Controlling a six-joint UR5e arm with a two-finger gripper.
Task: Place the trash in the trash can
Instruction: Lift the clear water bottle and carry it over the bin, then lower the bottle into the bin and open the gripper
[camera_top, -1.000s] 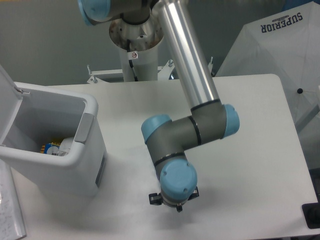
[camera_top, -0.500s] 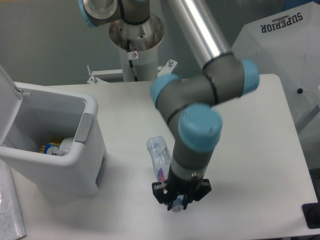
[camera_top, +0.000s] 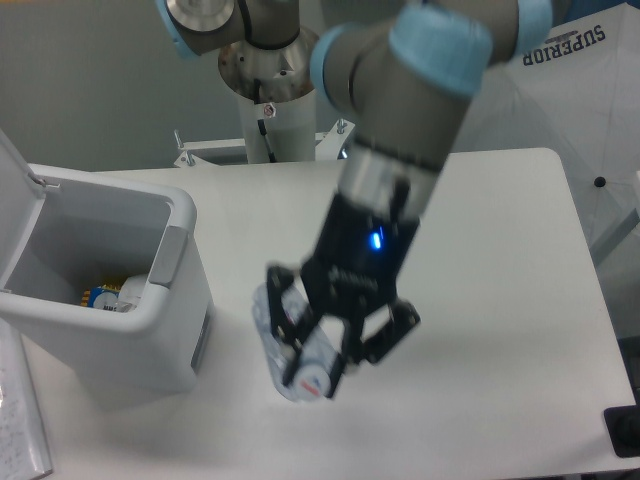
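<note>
The surface (camera_top: 500, 250) is seen w/ one arm (camera_top: 400, 120) over it. Vs. half a sec ago, the arm is raised and the bottle (camera_top: 290, 345) is lifted off the surface, no longer lying flat. So the pick looks done; carry to the bin (camera_top: 120, 300) is judged next. The bin, lid open, sits well left of the bottle, w/ some items already inside. The gripper (camera_top: 320, 350) is seen w/ jaws closed on the bottle, held tilted, cap end toward the camera. Count: 1 bin, 1 bottle, 1 gripper. No bag can be made out.
</note>
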